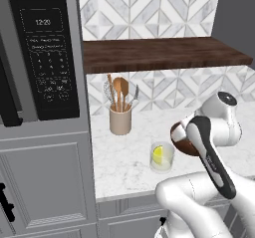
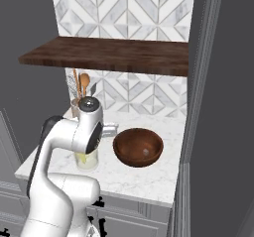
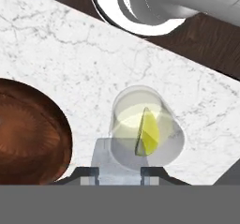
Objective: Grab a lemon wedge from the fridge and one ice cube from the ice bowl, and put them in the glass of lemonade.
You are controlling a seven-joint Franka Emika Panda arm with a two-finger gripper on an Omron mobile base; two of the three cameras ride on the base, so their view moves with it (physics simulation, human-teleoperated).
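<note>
— White marble counter (image 1: 124, 157) runs under a dark wooden shelf (image 1: 164, 54), patterned tile behind it. Where is the glass of lemonade (image 1: 162, 157)?

— Near the counter's front edge, upright, with the lemon wedge (image 3: 148, 133) already standing inside it.

— And the ice bowl (image 2: 138, 147)?

— Just beside the glass, on the marble. A small pale spot shows at its bottom; I cannot tell what it is.

— The gripper (image 3: 119, 174)?

— Hanging between the bowl and the glass. Its two dark fingertips (image 3: 85, 175) are clamped on a pale translucent ice cube (image 3: 117, 164) held between them.

— Anything else?

— A beige utensil crock (image 1: 120, 118) with wooden spoons stands near the wall, and a black microwave (image 1: 47, 53) sits in the grey cabinetry.
</note>
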